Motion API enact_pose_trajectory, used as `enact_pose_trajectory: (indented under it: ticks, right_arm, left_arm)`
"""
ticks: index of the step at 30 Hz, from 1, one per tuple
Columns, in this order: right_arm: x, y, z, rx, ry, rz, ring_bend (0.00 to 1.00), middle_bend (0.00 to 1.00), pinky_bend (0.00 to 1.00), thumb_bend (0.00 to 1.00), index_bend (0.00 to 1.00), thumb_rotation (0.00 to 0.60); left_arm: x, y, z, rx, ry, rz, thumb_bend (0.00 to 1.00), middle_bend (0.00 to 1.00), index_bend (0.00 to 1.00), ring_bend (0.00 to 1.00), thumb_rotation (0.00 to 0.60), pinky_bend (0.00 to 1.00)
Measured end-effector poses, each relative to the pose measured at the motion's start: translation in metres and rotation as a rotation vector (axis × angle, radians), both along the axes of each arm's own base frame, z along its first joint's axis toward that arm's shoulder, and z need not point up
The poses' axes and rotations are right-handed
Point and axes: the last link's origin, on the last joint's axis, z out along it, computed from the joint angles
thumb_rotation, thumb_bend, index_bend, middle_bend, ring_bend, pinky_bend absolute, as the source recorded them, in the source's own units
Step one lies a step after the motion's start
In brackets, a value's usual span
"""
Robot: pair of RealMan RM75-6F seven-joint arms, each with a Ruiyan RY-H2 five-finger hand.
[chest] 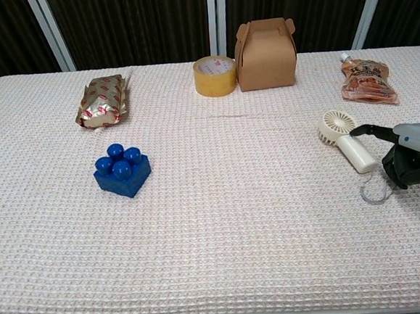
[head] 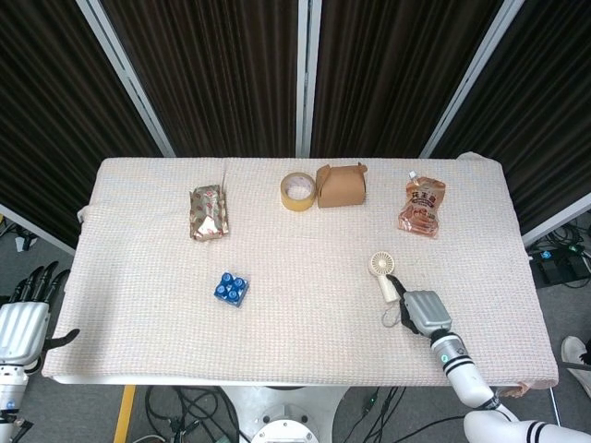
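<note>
Chest view: right hand [chest: 414, 157] touches handheld fan [chest: 348, 140]

Layout, seen from robot's side. Table [head: 305, 351]: back row, L to R: foil packet [head: 209, 212], tape roll [head: 297, 191] w/ carton box [head: 341, 185] just beside it on the R, spouted pouch [head: 423, 206] well apart at far R. Toy brick [head: 231, 289] lies front of foil packet, nearer table centre. Handheld fan [head: 382, 274] lies front-R, head toward the back. Right hand [head: 421, 314] on table just beside fan's handle end, twd front edge. Left hand [head: 23, 318] off table, beyond its L edge.
</note>
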Motion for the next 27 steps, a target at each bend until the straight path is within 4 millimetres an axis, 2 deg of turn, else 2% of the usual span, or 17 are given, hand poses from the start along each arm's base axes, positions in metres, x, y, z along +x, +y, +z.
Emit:
enact_pose_trajectory:
  ticks: [9, 14, 20, 27]
  right_arm:
    - [0.020, -0.003, 0.022, -0.072, -0.041, 0.071, 0.84, 0.92, 0.75, 1.00, 0.00, 0.600]
    - [0.028, 0.002, 0.044, -0.143, -0.028, 0.139, 0.84, 0.92, 0.75, 1.00, 0.00, 0.600]
    - [0.027, 0.013, 0.085, -0.302, 0.018, 0.209, 0.84, 0.92, 0.75, 1.00, 0.00, 0.600]
    - [0.008, 0.037, 0.136, -0.499, 0.084, 0.245, 0.84, 0.92, 0.75, 1.00, 0.01, 0.600]
  left_arm:
    - [0.003, 0.001, 0.001, 0.002, -0.001, -0.010, 0.00, 0.00, 0.09, 0.00, 0.600, 0.14]
    - [0.006, 0.002, 0.001, 0.005, -0.003, -0.019, 0.00, 0.00, 0.09, 0.00, 0.600, 0.14]
    - [0.010, 0.002, 0.000, 0.005, -0.007, -0.027, 0.00, 0.00, 0.09, 0.00, 0.600, 0.14]
    - [0.017, 0.003, -0.004, -0.002, -0.012, -0.048, 0.00, 0.00, 0.09, 0.00, 0.600, 0.14]
